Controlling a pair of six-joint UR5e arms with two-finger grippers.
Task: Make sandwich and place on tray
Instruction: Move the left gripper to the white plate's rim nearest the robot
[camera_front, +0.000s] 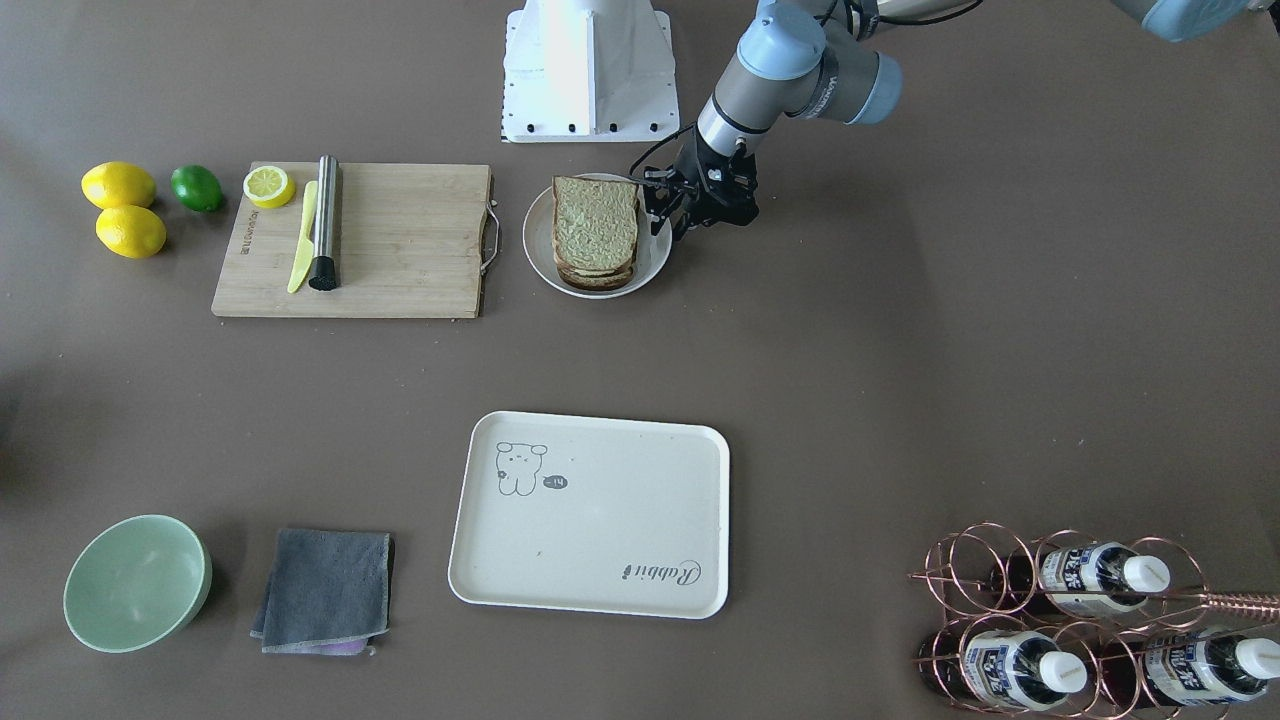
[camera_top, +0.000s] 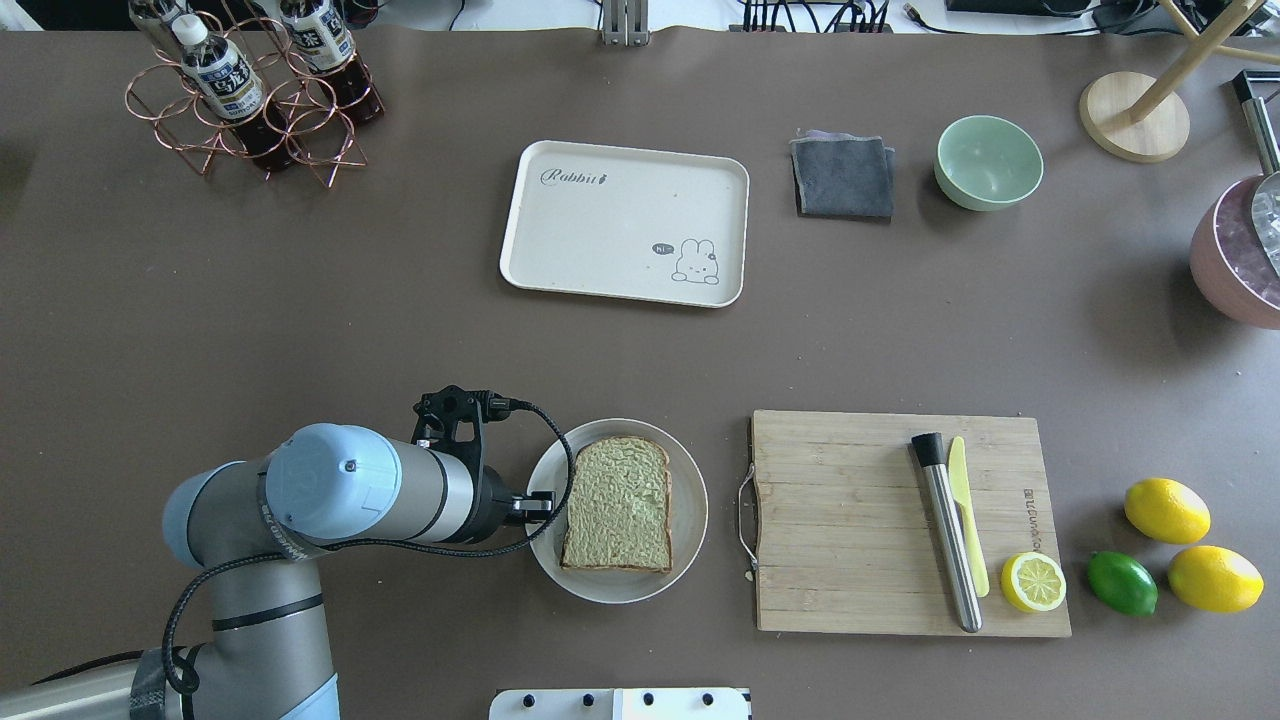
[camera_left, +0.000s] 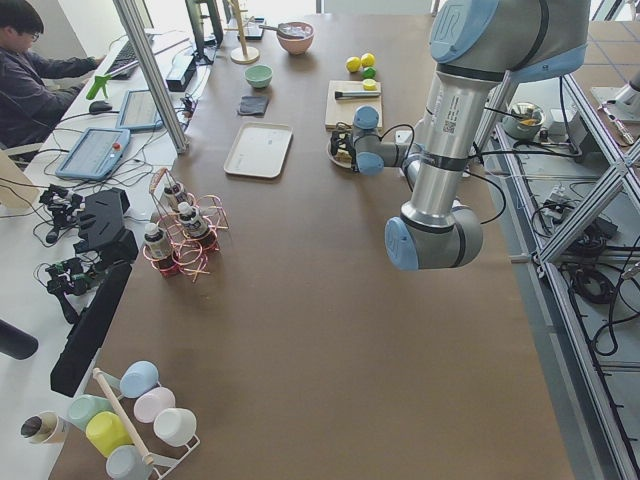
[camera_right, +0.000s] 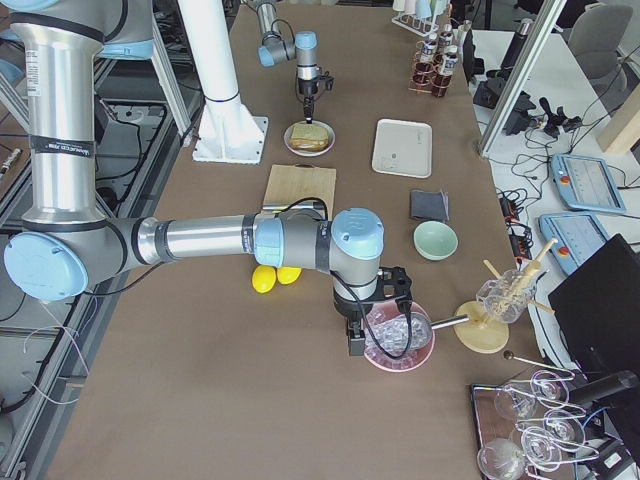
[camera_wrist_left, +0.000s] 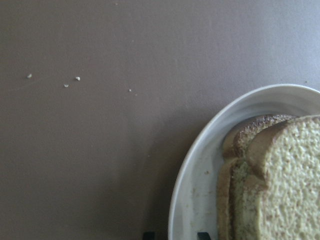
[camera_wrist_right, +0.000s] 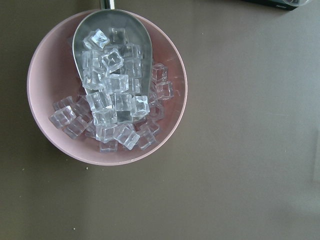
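Right now the sandwich (camera_front: 596, 232), a bare stack of bread slices, sits on the round white plate (camera_front: 533, 250) in the upper middle of the front-facing view, well apart from the tray (camera_front: 600, 500) lower on the counter. Your left end effector (camera_front: 674, 222) hovers at the plate's right rim, fingertips spread and empty; whether the right end effector (camera_right: 353, 345) is spread, you cannot tell. The slices look light, soft and loosely stacked, so pinch gently across the plate's rim.
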